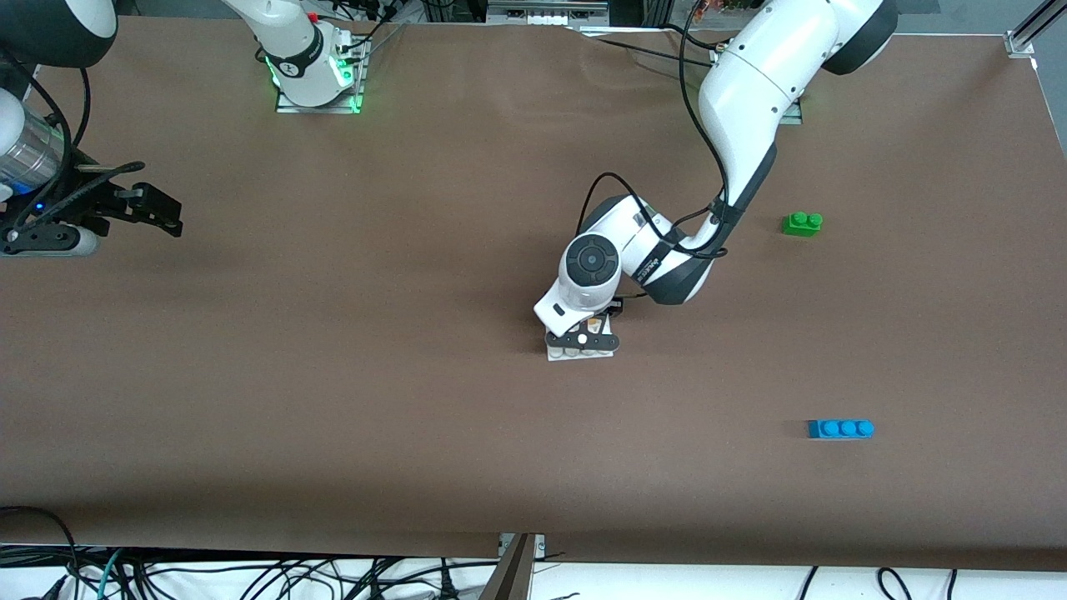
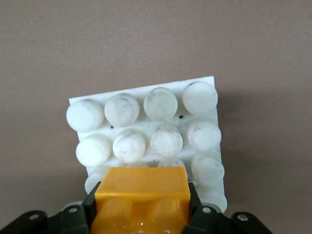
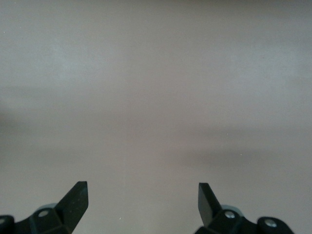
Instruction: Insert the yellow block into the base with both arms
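Left hand [image 2: 141, 214], clamped on the yellow block [image 2: 142, 197], hovers over the base [image 2: 146, 126]; next, press down. Right hand [image 3: 142, 202] waits, fingers apart.

A broad brown matte surface [image 1: 333, 375] spans nearly the whole front view, evenly lit, with faint creases toward the edge where the bases stand. Along its nearest edge a white floor strip [image 1: 667, 583] carries loose black cables [image 1: 250, 575], and a seam in the brown covering meets a small metal bracket [image 1: 521, 546] there. An aluminium frame corner [image 1: 1021, 37] sits at the surface's corner toward the left arm's end, with dark equipment and wiring along the edge by the bases.
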Controlling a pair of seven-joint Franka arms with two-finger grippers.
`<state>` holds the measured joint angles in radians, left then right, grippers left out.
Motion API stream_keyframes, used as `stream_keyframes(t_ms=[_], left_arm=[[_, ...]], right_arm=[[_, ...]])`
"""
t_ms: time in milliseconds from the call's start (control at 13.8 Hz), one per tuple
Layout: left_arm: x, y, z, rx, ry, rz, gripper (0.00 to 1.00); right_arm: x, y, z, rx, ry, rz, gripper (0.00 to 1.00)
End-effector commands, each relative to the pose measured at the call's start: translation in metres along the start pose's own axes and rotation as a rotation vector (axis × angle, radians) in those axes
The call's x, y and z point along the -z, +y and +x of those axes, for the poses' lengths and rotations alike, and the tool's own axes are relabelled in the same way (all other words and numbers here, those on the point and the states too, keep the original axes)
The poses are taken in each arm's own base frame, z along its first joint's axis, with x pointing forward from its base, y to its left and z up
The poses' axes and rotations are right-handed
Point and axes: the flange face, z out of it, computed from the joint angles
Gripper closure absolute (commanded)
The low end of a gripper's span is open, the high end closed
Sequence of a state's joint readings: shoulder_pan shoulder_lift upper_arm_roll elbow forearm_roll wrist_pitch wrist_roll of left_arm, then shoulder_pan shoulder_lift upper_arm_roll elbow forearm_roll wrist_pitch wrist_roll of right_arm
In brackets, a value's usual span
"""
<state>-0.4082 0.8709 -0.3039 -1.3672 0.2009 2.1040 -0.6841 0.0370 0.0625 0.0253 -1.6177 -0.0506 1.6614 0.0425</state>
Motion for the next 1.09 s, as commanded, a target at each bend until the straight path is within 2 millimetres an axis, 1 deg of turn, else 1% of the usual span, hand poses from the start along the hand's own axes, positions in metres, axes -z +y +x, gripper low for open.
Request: stream_keyframes(t_ms=[0, 363, 581, 872, 1017], left_arm=[[-0.007, -0.003, 0.008, -0.011, -0.006, 0.010, 0.88], [-0.008, -0.006, 0.010, -0.006, -0.007, 0.012, 0.88], [-0.011, -0.001, 0.007, -0.011, -0.008, 0.011, 0.88], [-0.008, 0.004, 0.006, -0.017, 0.003, -0.002, 0.88], [-0.009, 0.005, 0.006, -0.025, 0.015, -0.007, 0.90]], right_arm=[[0.004, -0.002, 0.001, -0.011, -0.006, 0.012, 0.00], [0.005, -0.002, 0.001, -0.011, -0.002, 0.015, 0.00], [0.004, -0.002, 0.000, -0.011, -0.010, 0.018, 0.00], [0.003, -0.003, 0.000, -0.010, -0.011, 0.018, 0.00], [0.003, -0.001, 0.000, -0.013, -0.011, 0.018, 0.00]])
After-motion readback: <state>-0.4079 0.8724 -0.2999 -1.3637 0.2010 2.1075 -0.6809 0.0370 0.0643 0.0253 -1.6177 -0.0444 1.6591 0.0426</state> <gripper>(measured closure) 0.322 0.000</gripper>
